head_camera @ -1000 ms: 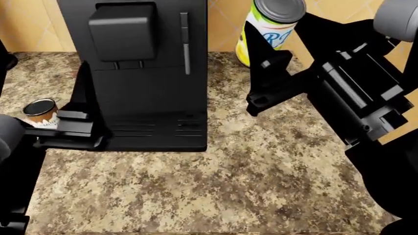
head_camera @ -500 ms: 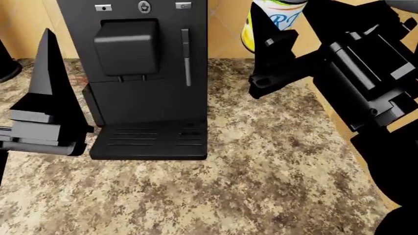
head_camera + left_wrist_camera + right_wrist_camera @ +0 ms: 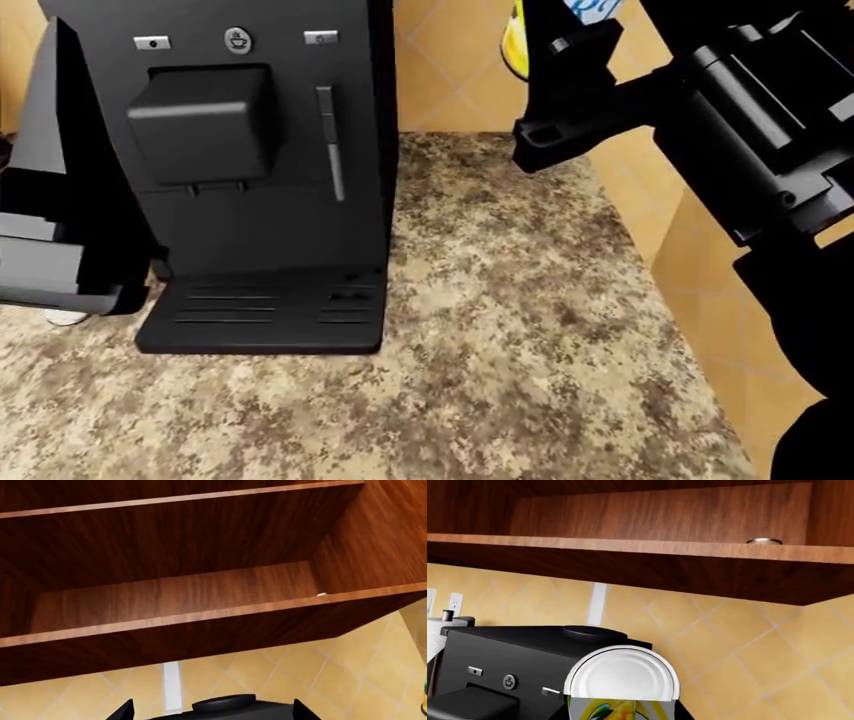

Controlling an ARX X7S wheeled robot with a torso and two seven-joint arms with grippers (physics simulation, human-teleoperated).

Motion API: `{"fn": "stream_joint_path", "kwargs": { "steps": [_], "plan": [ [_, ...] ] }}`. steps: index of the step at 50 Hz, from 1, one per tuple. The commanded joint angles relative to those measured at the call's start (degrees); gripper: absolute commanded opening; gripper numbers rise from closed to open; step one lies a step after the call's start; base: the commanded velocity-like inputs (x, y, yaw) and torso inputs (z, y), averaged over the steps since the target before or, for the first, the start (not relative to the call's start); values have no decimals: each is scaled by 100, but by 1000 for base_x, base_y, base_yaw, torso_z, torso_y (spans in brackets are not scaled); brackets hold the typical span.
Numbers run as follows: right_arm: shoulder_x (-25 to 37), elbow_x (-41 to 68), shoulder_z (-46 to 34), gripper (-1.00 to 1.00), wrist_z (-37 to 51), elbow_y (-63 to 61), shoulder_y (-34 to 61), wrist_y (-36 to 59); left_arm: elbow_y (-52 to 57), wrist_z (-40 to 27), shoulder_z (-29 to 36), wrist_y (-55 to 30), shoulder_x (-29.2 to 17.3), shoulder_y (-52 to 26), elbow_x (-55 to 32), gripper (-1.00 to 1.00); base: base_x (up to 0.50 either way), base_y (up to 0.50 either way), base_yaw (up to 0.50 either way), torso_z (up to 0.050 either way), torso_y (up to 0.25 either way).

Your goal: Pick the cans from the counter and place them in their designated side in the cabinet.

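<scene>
The yellow can shows its white end face and yellow label, with my right gripper shut on it. In the head view this can is cut off by the top edge, held high above the counter by the right gripper. The cabinet hangs above, a small can on its lower shelf. My left gripper is raised beside the coffee machine, open, with nothing between its fingertips. The white-and-brown can is hidden behind it except for a pale sliver.
A tall black coffee machine stands on the counter between the arms, under the cabinet. A small can sits at the shelf edge. A paper-towel roll and wall socket are beyond the machine. Yellow tiled wall bounds the counter's right.
Both arms and the view have gone up. The yellow can rose to the head view's top edge. The left gripper lifted away from the white-and-brown can, which stayed on the counter.
</scene>
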Motion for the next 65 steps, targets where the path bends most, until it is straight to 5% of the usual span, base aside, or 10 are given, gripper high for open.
{"fn": "stream_joint_path", "kwargs": {
  "steps": [1,36,65],
  "plan": [
    [24,-91,-68,-100,-57,-24,0,-49,-8,-109,624,237,-198,-549,-6,100,86,0,0,50,0],
    [16,-190,-288,-100,-131,3,-50,-291,-42,-306,1463,789,-569,-825,351,100,94,-80,0,50,0],
    [-49,1061,-237,-100,1380,150,1053,-326,-3,-430,2104,1016,-780,-1247,545,100,0,0,0,0,0]
  ]
}}
